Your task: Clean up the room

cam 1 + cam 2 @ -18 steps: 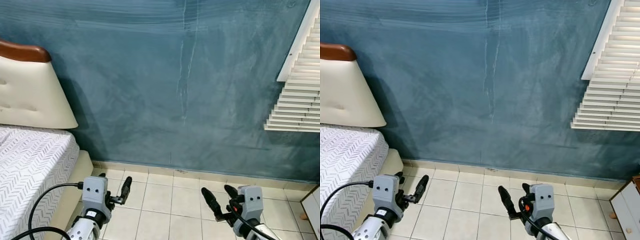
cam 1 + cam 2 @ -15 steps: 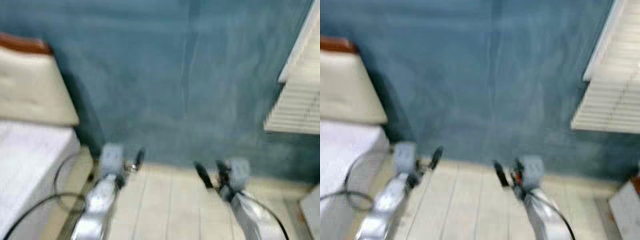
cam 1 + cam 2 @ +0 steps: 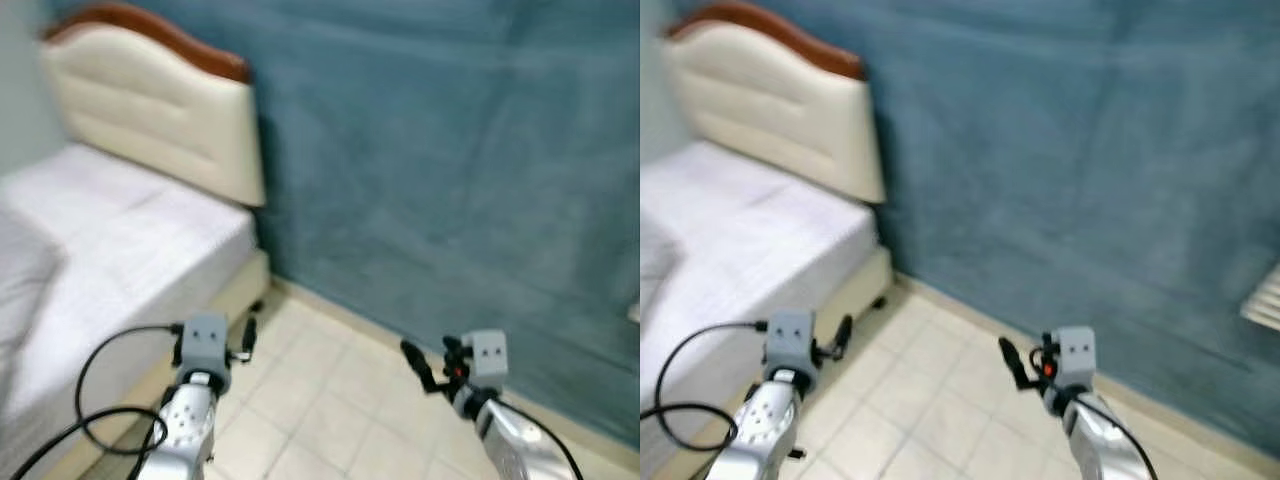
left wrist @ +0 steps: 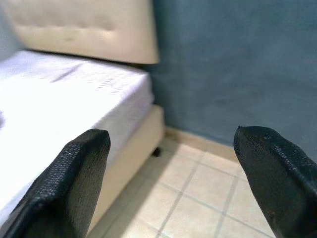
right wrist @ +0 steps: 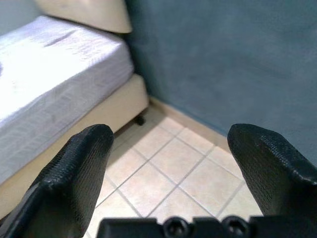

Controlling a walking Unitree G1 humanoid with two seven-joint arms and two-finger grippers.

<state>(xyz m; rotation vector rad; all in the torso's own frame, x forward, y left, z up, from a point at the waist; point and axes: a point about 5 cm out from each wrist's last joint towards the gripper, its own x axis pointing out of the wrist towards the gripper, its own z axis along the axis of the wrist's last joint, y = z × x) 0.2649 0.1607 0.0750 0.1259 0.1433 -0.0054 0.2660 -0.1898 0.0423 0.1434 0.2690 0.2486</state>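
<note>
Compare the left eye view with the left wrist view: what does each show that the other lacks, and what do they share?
Left eye view alone: the headboard's brown wooden top, the right gripper and the silver arms. Left wrist view alone: the left gripper close up, open. Shared: the bed, the blue wall and the tiled floor.

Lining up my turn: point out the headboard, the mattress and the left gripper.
headboard point(image 3: 150, 120), left eye view, on its cream padding.
mattress point(image 3: 120, 250), left eye view, on its white top.
left gripper point(image 4: 168, 168), left wrist view, midway between its open fingertips.
</note>
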